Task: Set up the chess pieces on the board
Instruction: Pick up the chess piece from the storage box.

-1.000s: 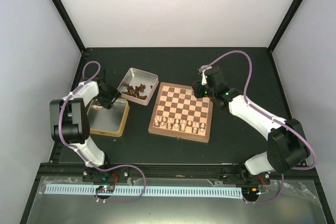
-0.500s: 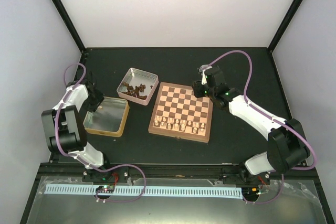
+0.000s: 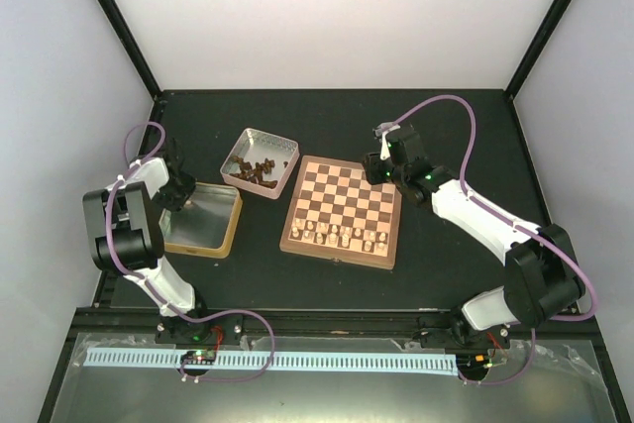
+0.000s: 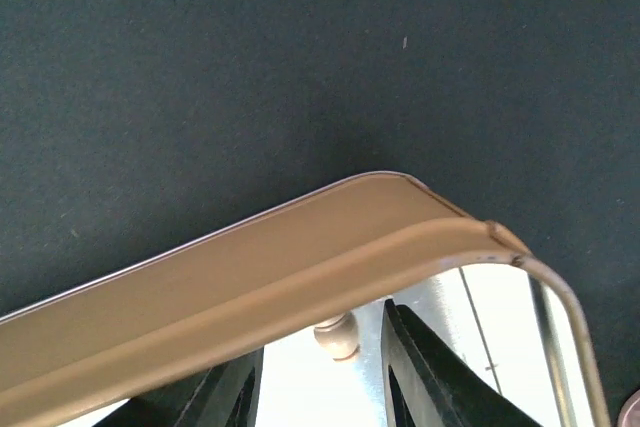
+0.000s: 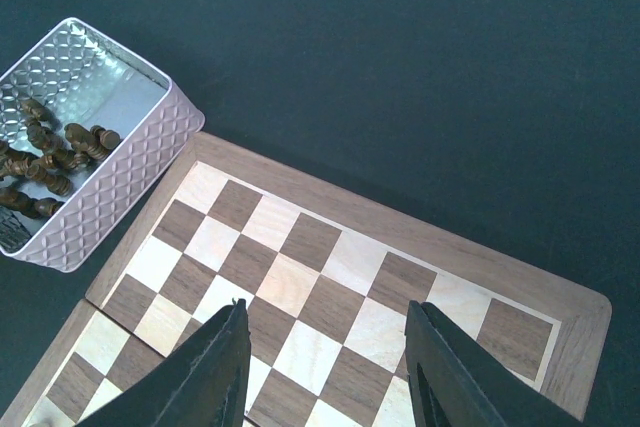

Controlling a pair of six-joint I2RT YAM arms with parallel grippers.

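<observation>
pale pieces [image 3: 342, 235] on board [image 3: 349, 188] | dark pieces [image 5: 55, 152] unplaced, in tin [image 5: 110, 209] | left hand [image 4: 322, 357]: grip unclear | right hand [image 5: 326, 309]: spread, empty

One chess piece [image 4: 337, 335] is between the left fingers [image 4: 430, 377], inside a tin tray [image 4: 250, 277] whose wall runs ahead of them, and the board [image 5: 330, 257] lies beneath the right fingers [image 5: 205, 372], with a second tin [image 5: 110, 207] holding more pieces [image 5: 50, 162] to their left.

Left gripper [image 4: 320, 379]: two black fingers [image 4: 420, 372] at the bottom edge, jaws apart. One pale cream chess piece [image 4: 337, 335] sits between them with a gap on each side; only its rounded end shows. It lies inside the tin [image 4: 250, 267], close to the gold wall's rounded corner. Dark table [image 4: 300, 47] beyond.
</observation>
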